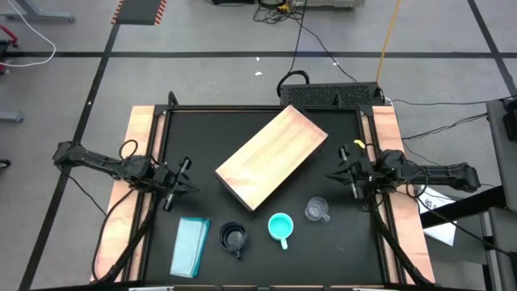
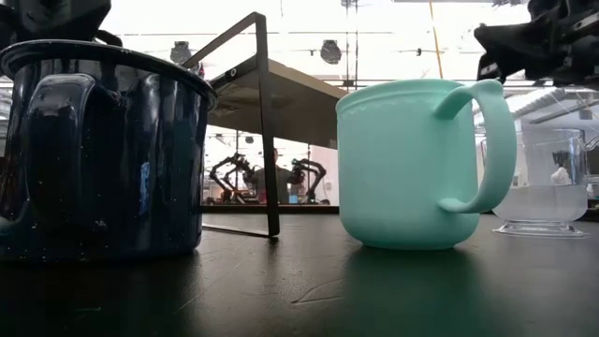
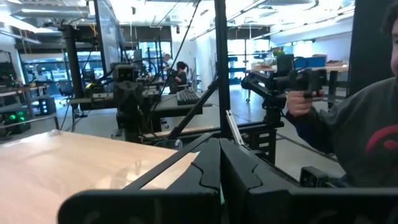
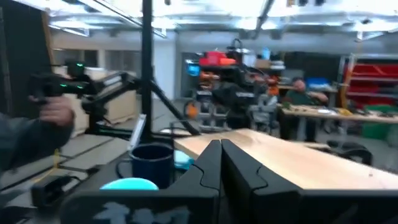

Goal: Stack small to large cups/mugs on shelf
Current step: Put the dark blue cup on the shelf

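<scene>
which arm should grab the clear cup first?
Right, probably. The clear cup sits nearest the right end effector, on its side of the table. The left end effector is across the wooden shelf, closer to the navy mug. Both look shut.

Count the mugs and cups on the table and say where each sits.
3, all on the black mat near its front edge: the dark navy mug beside the pale-teal block, the turquoise mug in the middle, the clear cup nearest the right gripper.
</scene>
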